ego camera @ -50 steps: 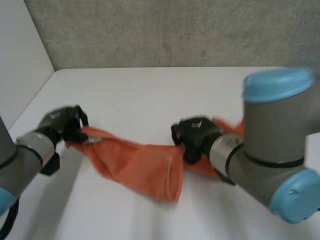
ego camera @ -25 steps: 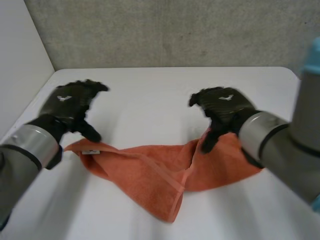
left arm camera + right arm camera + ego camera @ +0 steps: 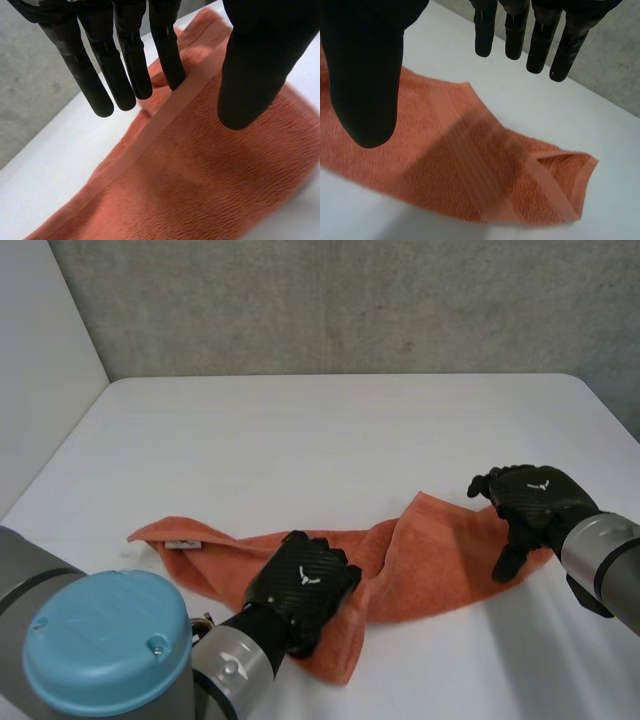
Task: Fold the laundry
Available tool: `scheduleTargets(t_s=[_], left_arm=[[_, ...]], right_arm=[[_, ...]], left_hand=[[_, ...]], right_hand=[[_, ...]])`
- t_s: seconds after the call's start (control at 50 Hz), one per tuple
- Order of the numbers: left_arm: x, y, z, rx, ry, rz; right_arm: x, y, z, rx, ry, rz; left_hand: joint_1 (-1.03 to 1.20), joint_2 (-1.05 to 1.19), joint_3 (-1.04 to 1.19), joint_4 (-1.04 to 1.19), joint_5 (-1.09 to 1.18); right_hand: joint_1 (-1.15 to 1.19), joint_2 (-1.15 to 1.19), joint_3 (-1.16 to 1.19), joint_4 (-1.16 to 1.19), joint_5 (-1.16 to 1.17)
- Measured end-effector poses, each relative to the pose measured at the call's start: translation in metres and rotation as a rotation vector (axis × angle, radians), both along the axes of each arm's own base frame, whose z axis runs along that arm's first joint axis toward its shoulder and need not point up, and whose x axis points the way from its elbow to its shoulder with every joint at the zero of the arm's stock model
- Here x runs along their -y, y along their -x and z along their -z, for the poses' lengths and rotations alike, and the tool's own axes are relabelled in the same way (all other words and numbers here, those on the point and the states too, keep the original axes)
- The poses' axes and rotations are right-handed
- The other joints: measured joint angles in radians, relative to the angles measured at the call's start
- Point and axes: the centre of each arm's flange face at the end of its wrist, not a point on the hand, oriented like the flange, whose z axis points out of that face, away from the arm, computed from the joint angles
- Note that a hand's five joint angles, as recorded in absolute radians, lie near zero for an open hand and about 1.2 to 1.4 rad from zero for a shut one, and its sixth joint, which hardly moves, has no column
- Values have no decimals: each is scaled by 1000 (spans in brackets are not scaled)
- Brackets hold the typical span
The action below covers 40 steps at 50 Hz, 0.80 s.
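Observation:
An orange towel (image 3: 430,560) lies crumpled in a long strip across the white table (image 3: 330,430), with a small label near its left end. My left hand (image 3: 300,585) is over the towel's front middle fold, fingers (image 3: 125,60) straight and thumb apart; one fingertip hovers above the towel's woven band (image 3: 165,115). My right hand (image 3: 535,500) hovers at the towel's right end, open, with its thumb (image 3: 365,75) and fingers spread above the folded cloth (image 3: 470,170). Neither hand grips the towel.
A grey wall runs along the table's far edge and a white wall along its left side. My left arm's blue cap (image 3: 105,655) fills the near left corner. Bare table lies behind the towel.
Both hands let go of the towel, which dropped onto the table. The left hand then swung to the towel's front middle. The right hand moved out to its right end.

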Motion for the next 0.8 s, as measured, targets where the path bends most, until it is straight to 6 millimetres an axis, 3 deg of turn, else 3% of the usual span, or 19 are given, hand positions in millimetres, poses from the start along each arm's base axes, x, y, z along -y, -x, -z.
scheduleTargets(t_s=[0.08, 0.2, 0.34, 0.8], left_arm=[[8, 3, 3, -20, 33, -44], [13, 5, 5, -39, 54, -60], [12, 4, 9, -30, 45, -58], [8, 4, 28, 12, 6, -45]], right_arm=[[-1, 4, 7, -11, -9, 4], [0, 6, 10, -15, -3, 7], [2, 6, 10, -13, 3, 11], [7, 8, 13, 8, -12, -10]], left_hand=[[127, 136, 133, 135, 132], [139, 159, 156, 159, 152], [-124, -97, -90, -97, -89], [-126, -123, -119, -127, -121]], right_hand=[[0, 0, 0, 0, 0], [0, 0, 0, 0, 0], [0, 0, 0, 0, 0], [0, 0, 0, 0, 0]])
